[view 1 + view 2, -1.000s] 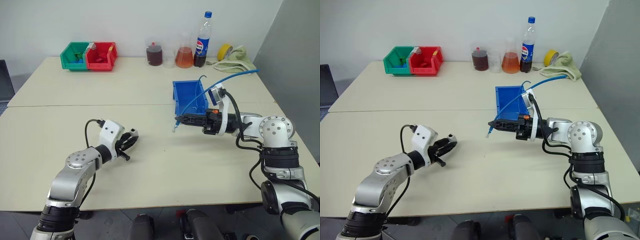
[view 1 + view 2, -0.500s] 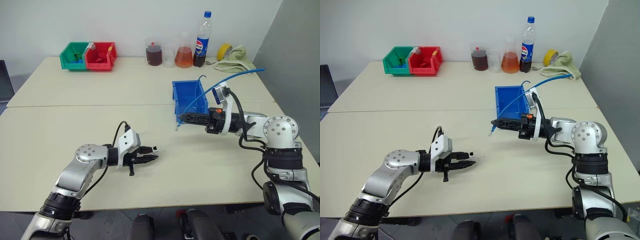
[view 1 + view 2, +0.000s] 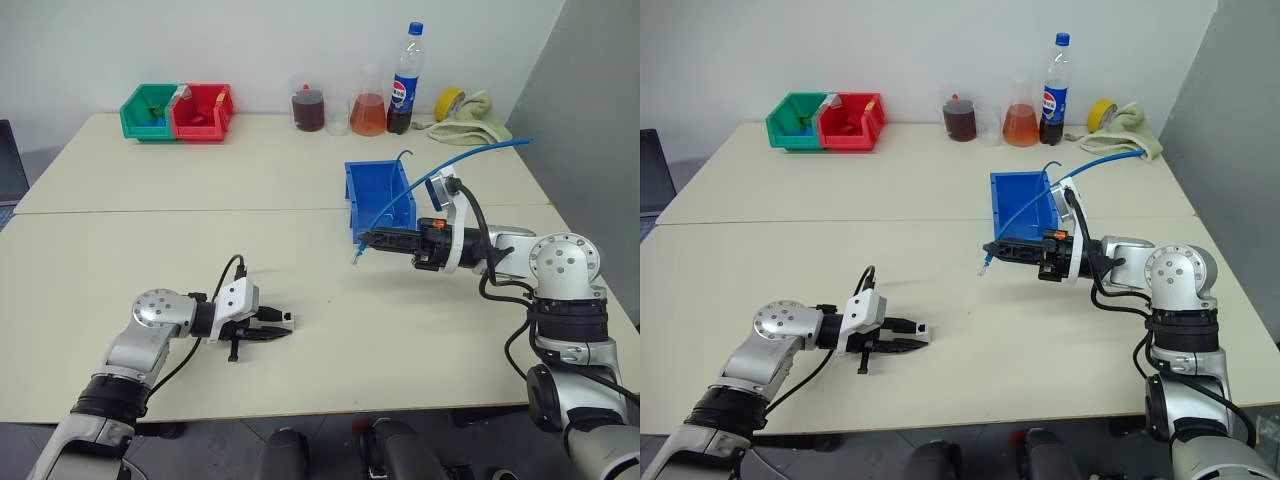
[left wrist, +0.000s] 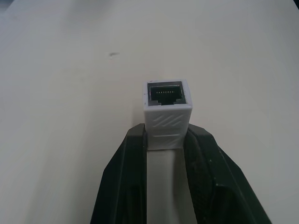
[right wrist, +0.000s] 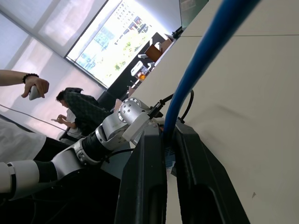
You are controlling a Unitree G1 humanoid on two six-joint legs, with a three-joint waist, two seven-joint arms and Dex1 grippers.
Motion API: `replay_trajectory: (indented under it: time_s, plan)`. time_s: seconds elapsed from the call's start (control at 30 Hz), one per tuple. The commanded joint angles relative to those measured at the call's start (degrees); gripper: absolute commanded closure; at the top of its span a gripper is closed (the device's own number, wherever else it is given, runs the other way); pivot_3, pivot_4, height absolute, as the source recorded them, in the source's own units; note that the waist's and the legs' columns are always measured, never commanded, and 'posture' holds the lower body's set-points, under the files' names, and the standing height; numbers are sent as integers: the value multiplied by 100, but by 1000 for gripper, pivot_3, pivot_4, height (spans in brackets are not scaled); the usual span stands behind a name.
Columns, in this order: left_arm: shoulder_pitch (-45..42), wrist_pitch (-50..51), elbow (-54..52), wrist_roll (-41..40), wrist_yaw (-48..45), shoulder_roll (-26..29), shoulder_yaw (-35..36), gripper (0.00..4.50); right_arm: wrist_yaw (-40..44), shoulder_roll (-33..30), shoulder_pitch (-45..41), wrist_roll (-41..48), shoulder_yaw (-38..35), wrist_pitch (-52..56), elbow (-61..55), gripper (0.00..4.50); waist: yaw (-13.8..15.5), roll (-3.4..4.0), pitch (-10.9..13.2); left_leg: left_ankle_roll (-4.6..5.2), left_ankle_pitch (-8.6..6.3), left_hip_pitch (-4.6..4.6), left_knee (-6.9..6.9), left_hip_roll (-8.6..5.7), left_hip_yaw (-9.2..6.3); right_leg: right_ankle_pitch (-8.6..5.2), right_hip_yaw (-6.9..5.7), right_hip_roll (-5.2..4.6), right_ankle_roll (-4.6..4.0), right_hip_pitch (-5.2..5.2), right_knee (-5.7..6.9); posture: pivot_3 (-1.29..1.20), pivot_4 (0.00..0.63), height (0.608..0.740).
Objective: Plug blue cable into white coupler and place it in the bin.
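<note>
Left tool [image 3: 275, 333]: pinching coupler [image 4: 167, 112], now setting it down on the table.
Right tool [image 3: 366, 239]: pinching cable [image 3: 385, 212], waiting at 9 o'clock.
Meaning: coupler is being put down; letting go of it looks next.

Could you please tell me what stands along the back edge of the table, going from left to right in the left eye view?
Green bin → red bin → jar of dark liquid → flask of orange liquid → cola bottle → yellow tape roll → green cloth.
</note>
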Motion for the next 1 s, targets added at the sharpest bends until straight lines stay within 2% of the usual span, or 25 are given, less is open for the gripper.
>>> replay_trajectory:
  time_s: [0.03,0.3,0.37,0.43,0.7,0.87,0.93,1.0]
  plan:
    - [-78,-367,242,108,48,-98,64,3708,14,-32,-44,135,-136,13,-196,4476,1,0,0,0,0,0,0,0,0,0,0,0,0,0,1,0,150,740]
    - [-86,-730,537,174,-9,-148,32,3708,7,-37,-22,156,-142,73,-225,4476,4,0,-1,0,0,2,4,0,0,1,-1,-1,1,1,6,0,150,740]
    - [-58,-709,603,162,-49,-137,19,3007,0,-29,-19,155,-144,82,-234,4476,4,1,-1,0,0,2,4,0,0,1,-1,-1,1,1,6,0,150,740]
    - [-29,-676,610,137,-102,-114,9,2811,-6,-27,-16,157,-148,93,-241,4476,3,1,-1,1,0,2,4,0,0,1,0,-1,0,1,7,0,150,740]
    - [31,-486,442,75,-180,-97,14,1182,19,-34,-30,132,-139,100,-220,4476,-8,1,-1,1,0,2,2,1,1,1,0,0,0,1,5,0,150,740]
    - [348,281,-283,-170,120,-24,236,186,23,-28,-35,118,-126,90,-213,4476,-13,1,-1,1,0,2,2,1,1,0,1,0,0,1,5,0,150,740]
    - [503,523,-576,-226,244,3,323,54,13,-14,-30,117,-123,88,-219,4476,-11,1,-1,1,0,2,2,2,1,0,1,0,0,0,4,0,150,740]
    - [1061,1017,-1412,-263,788,38,526,54,12,-2,7,115,-125,69,-235,4476,-20,1,-1,1,0,2,2,2,0,0,0,-1,0,0,5,0,150,740]
